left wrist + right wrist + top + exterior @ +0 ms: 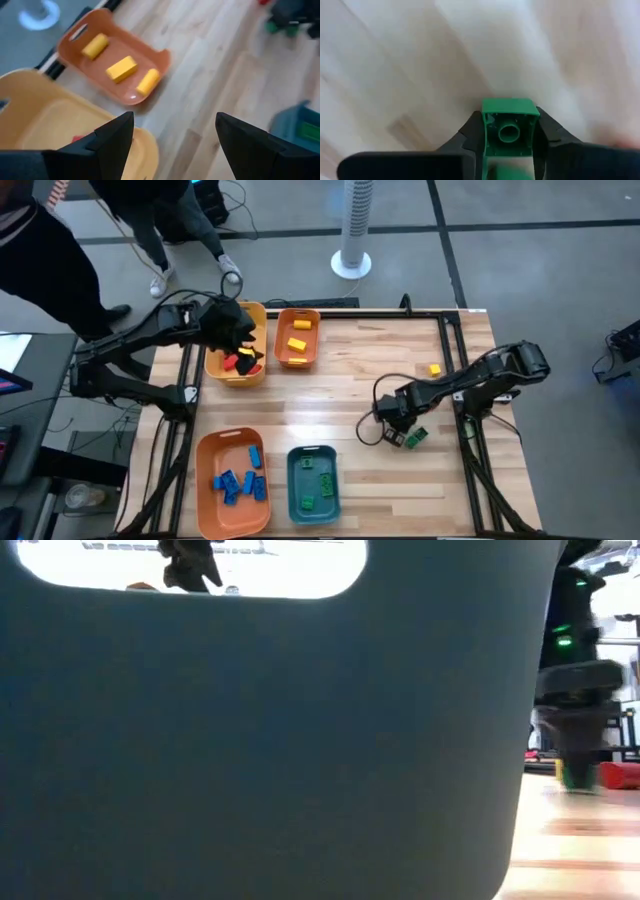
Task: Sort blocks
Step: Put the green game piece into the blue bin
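Grey floor surrounded the wooden bench [350, 380]; no legible writing anywhere. High view: four bins; yellow bin [236, 370] held red blocks [242, 363], small orange bin [297, 338] three visible yellow blocks [298, 343], large orange bin [232, 485] blue blocks [240, 480], teal bin [313, 484] green blocks [312, 485]; one loose yellow block [435, 369].

Left wrist view: left gripper [175, 132], fingers apart, over the yellow bin; three yellow blocks counted.

Right wrist view: right gripper [509, 131], fingers clamped on green block [509, 129].
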